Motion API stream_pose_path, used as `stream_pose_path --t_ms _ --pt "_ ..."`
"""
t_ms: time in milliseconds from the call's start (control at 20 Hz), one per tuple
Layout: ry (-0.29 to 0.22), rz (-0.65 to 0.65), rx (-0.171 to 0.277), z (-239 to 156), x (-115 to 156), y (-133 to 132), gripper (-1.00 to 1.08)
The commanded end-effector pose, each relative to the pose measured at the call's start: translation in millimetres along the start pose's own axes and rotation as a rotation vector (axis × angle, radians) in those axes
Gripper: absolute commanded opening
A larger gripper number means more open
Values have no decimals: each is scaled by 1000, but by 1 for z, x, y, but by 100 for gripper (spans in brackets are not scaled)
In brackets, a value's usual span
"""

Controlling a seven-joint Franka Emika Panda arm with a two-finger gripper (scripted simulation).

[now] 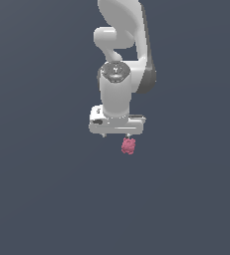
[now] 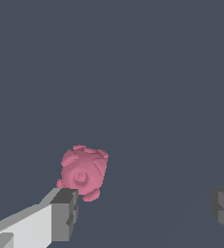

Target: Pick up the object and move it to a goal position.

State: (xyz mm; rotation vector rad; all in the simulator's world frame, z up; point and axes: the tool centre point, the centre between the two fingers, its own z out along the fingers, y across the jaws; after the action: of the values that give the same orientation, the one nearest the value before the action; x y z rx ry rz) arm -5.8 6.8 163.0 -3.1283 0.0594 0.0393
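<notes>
Exterior view showed a white robot arm reaching straight down over a flat, plain dark grey-blue floor, seen from above. Its gripper [image 1: 116, 134] hung at the end of the arm, and only short stubs of the fingers showed beneath the white hand. A tiny pinkish-red lumpy object [image 1: 129, 146], like a raspberry, sat just below the hand, toward the exterior view's right end of it rather than under its middle.

Wrist view looked along the gripper [image 2: 143, 210] toward the same floor. The two dark grey fingertips [image 2: 65, 213] stood wide apart, one at each side of the picture, with bare floor between them. The object [image 2: 84, 172] lay just beside one fingertip and partly behind its edge. Whether it touched that pad could not be told. It was not centred in the gap, and the other fingertip was well apart from it. The pincer was plainly spread and held nothing.

Judging from this, the task was at an early stage. The arm appeared lowered close to the object, but no grasp had been made, and the object seemed to rest on the floor. Closing on it, lifting it and carrying it to the goal all remained to be done. No goal marker showed in either picture.

No brand, label or writing could be read anywhere.
</notes>
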Motion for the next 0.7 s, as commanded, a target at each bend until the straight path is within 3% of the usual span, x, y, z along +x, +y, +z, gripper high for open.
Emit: stream_pose_path --t_ms 0,650 --pt "2 21 -1 7 -2 -6 100" --pt "20 186 -8 59 -21 -50 100"
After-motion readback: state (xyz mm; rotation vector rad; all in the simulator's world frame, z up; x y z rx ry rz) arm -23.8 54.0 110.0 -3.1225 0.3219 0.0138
